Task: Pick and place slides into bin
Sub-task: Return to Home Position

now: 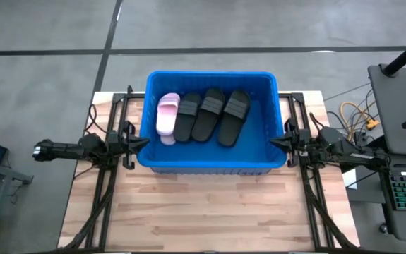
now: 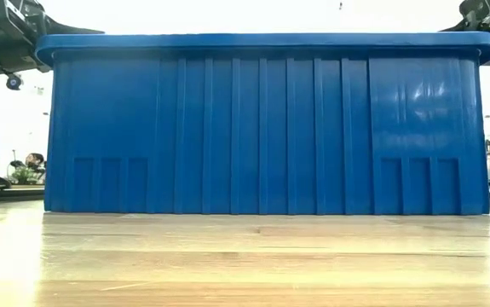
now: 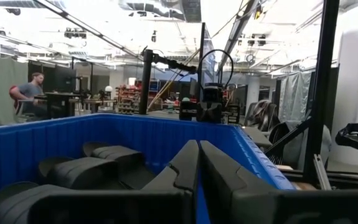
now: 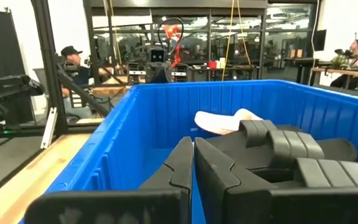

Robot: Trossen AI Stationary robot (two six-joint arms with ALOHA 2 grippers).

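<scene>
The blue bin (image 1: pixel 210 164) stands on the wooden table and fills the low view (image 2: pixel 266 128). Inside lie a pale pink slide (image 1: pixel 167 116) at the left and three black slides (image 1: pixel 210 114) beside it, resting on the bin's floor. My left gripper (image 1: pixel 143 143) is shut and empty at the bin's left rim; its fingers (image 3: pixel 185 168) point over the bin. My right gripper (image 1: pixel 276 143) is shut and empty at the bin's right rim. The right wrist view shows the pink slide (image 4: pixel 225 121) beyond black slides (image 4: pixel 278 152).
Bare wooden tabletop (image 1: pixel 210 212) lies in front of the bin. A laptop and cables (image 1: pixel 400 120) sit off the table's right side. People sit at desks in the room beyond (image 3: pixel 32 93), (image 4: pixel 73 62).
</scene>
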